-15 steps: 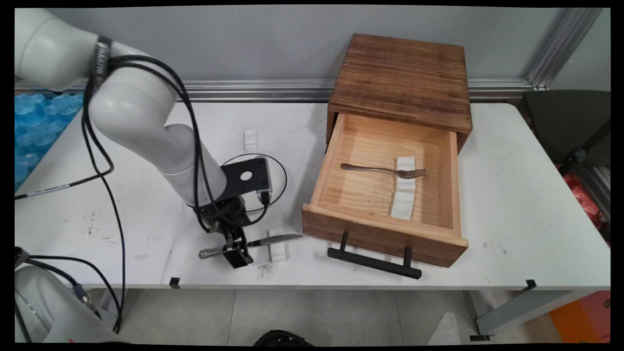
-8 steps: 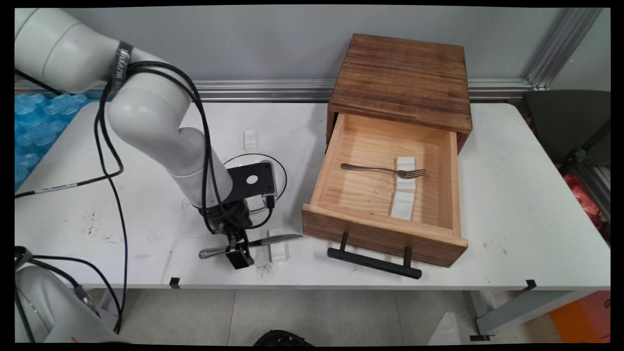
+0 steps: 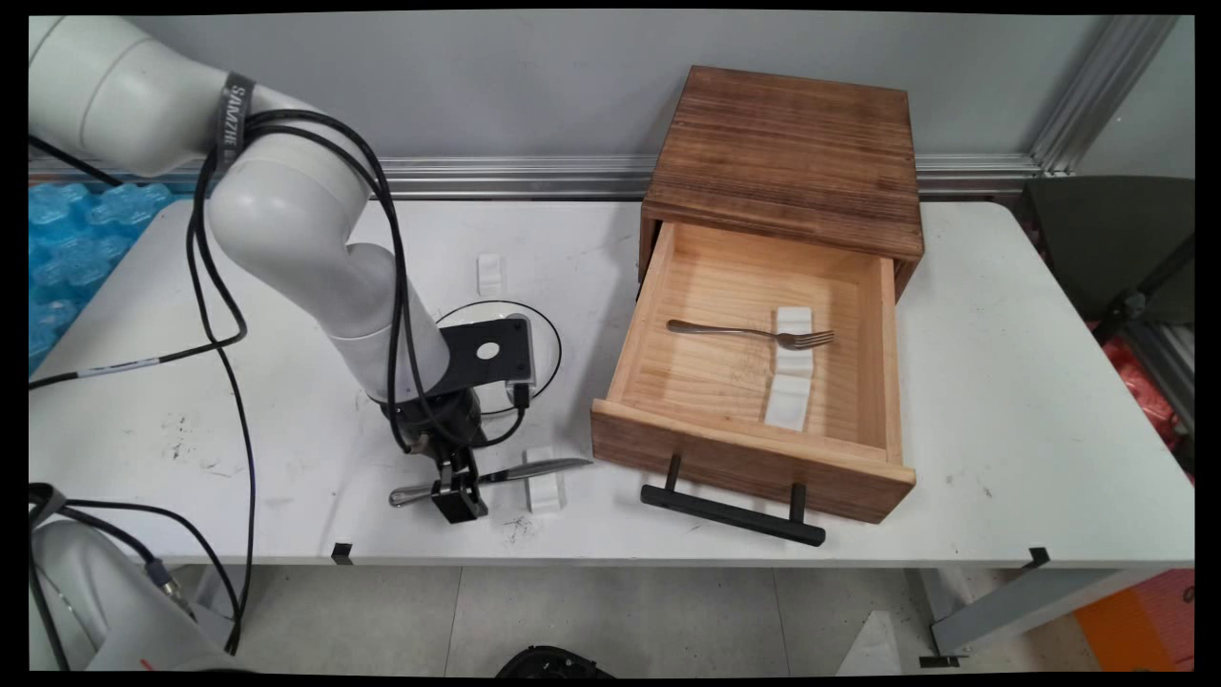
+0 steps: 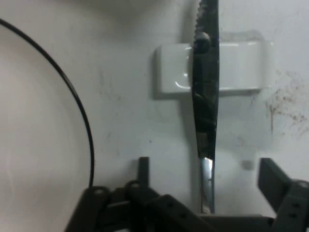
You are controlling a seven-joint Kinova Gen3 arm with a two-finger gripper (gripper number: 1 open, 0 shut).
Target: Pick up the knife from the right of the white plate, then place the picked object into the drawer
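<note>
Here, near the bench's (image 3: 1002,401) front edge, the knife (image 3: 496,474) is straddled, not yet clamped, by the open gripper (image 3: 456,496).

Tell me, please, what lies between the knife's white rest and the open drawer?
Only bare table, as the main view shows; the knife tip overhangs the white rest toward the drawer.

One knife (image 3: 496,474), one fork (image 3: 750,333), four rests (image 3: 546,492).
</note>
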